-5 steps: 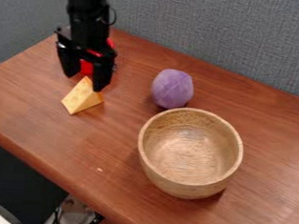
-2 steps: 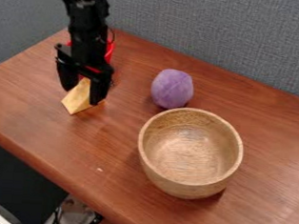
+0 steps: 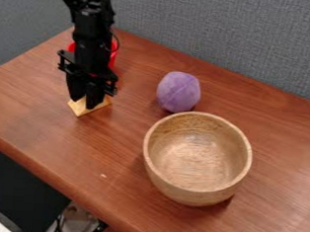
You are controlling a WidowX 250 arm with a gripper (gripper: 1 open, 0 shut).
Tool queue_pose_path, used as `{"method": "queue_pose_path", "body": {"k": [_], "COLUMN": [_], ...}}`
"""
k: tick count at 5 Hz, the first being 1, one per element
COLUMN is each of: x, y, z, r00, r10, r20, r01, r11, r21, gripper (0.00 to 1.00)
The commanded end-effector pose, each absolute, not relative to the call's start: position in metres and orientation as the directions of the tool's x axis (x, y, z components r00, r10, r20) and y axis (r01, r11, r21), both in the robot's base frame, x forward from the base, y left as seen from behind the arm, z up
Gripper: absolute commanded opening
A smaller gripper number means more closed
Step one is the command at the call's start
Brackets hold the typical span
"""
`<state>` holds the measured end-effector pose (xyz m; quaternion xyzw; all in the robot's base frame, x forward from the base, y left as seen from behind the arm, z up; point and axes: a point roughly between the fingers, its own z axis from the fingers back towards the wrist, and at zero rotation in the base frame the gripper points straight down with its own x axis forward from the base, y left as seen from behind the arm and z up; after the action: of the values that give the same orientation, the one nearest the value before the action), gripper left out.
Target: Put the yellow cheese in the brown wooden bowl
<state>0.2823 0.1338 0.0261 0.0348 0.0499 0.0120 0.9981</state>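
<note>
The yellow cheese (image 3: 80, 108) rests on the wooden table at the left, only its lower edge showing beneath the black fingers. My gripper (image 3: 89, 96) points straight down over it, and its jaws have drawn in against the wedge's sides. The brown wooden bowl (image 3: 198, 157) stands empty near the table's front right, well apart from the gripper.
A round purple ball (image 3: 179, 91) lies right of the gripper, just behind the wooden bowl. A bit of a red bowl (image 3: 115, 48) shows behind the arm. The table's front edge (image 3: 62, 172) runs diagonally close to the bowl, and a grey wall rises behind.
The gripper has sunk onto the cheese and its jaws have narrowed from wide open to pressing on the wedge. Ball and wooden bowl have not moved.
</note>
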Motion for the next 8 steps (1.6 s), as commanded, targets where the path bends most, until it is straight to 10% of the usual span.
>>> {"method": "queue_pose_path", "body": {"k": [1, 4, 7, 8], "x": [0.288, 0.286, 0.294, 0.299], "y": [0.135, 0.131, 0.088, 0.062], "z": [0.041, 0.053, 0.136, 0.152], "r00": [0.998, 0.999, 0.982, 0.965], "r10": [0.017, -0.003, -0.127, -0.197], "r20": [-0.054, -0.032, 0.142, 0.171], "r01": [-0.012, 0.005, 0.119, 0.186], "r11": [0.996, 0.997, 0.991, 0.979], "r21": [0.085, 0.072, 0.065, 0.078], "gripper": [0.00, 0.00, 0.00, 1.00]}}
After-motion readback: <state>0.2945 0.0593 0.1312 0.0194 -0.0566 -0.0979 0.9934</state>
